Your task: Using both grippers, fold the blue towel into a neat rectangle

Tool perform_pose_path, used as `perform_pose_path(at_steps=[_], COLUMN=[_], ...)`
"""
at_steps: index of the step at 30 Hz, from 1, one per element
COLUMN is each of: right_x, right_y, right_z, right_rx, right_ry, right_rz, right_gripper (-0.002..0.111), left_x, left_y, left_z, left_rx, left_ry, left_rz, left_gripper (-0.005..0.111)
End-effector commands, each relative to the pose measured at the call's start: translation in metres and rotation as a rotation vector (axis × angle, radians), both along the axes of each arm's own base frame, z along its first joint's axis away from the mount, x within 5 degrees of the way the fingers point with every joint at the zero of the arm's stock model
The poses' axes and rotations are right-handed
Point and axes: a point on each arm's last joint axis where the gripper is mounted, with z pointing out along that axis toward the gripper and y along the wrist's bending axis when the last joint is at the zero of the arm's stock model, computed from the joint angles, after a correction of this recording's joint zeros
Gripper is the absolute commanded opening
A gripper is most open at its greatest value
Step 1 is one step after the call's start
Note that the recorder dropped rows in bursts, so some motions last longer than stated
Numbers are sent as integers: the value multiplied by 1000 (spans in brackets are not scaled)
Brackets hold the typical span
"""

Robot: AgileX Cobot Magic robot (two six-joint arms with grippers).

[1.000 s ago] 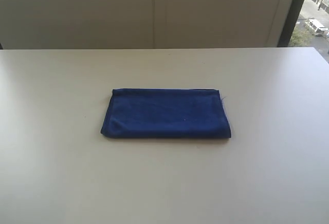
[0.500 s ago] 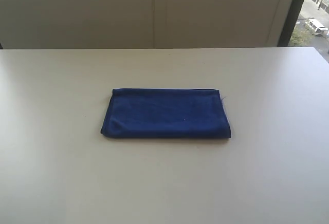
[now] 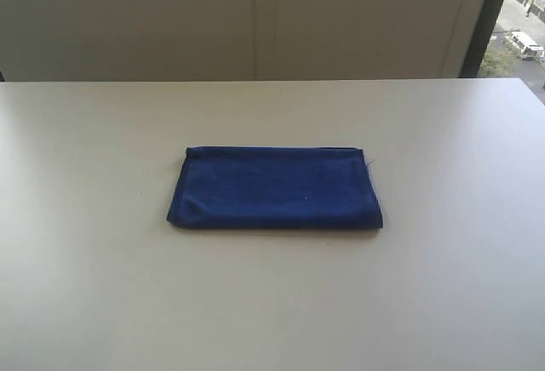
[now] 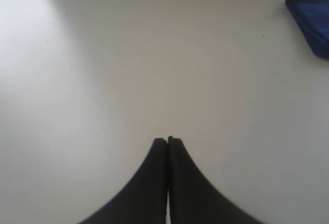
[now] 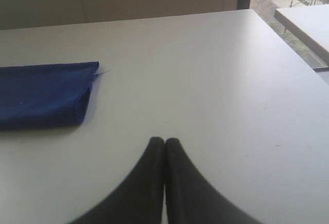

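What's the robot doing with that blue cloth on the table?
Nothing is touching it right now. The blue towel lies folded into a flat rectangle in the middle of the pale table. The left gripper and the right gripper are both shut and empty, each over bare table away from the towel. The folding looks done.

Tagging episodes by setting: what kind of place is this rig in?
Probably an office or lab room, not a home: a plain pale table with a folded blue towel on it, blank wall panels behind, and a window at the right looking down on a street.
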Motion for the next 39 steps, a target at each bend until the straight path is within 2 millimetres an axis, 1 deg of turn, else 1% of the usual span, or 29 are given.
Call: perform_pose_path(at_steps=[1,21,26,34,39], right_x=[0,-1,-1,0,0], right_y=[0,0,-1,3,3], right_z=[-3,-3,-3,-3,-3], right_rx=[9,7,-26,-60,-60], right_ry=[6,15,20,14,13], right_rz=[-2,-2,-4,84,88], right_gripper=[0,0,0,0,0], left_x=[0,0,0,0,0], left_y=[0,0,0,0,0], left_z=[-1,-1,-1,-1,-1], left_rx=[-5,-5,-5,-5,-5], left_ry=[-2,-2,-2,-2,-2], left_rz=[-4,-4,-4,-4,-4], left_gripper=[0,0,0,0,0])
